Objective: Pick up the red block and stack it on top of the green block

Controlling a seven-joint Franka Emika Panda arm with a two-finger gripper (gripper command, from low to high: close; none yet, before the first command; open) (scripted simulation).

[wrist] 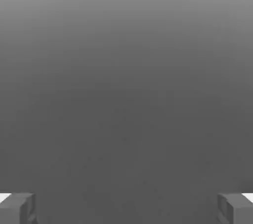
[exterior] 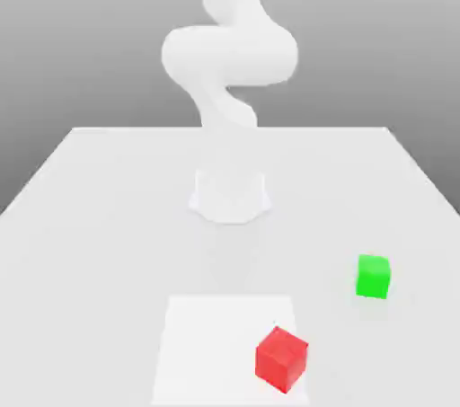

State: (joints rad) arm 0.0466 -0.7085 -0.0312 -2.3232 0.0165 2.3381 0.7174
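White table (exterior: 108,216), red block (exterior: 281,358), green block (exterior: 373,276) apart

Exterior view: the arm (exterior: 229,55) is cut off at the top edge. The tabletop (exterior: 90,216) runs past the left, right and bottom edges. Hand view: the fingers (wrist: 17,208) are cropped at the lower corners.

You are looking at flat, even, bright light washing the white arm (exterior: 229,55) into the pale table (exterior: 108,216); edges are blurring softly, and shadows seem barely to be showing under the blocks.
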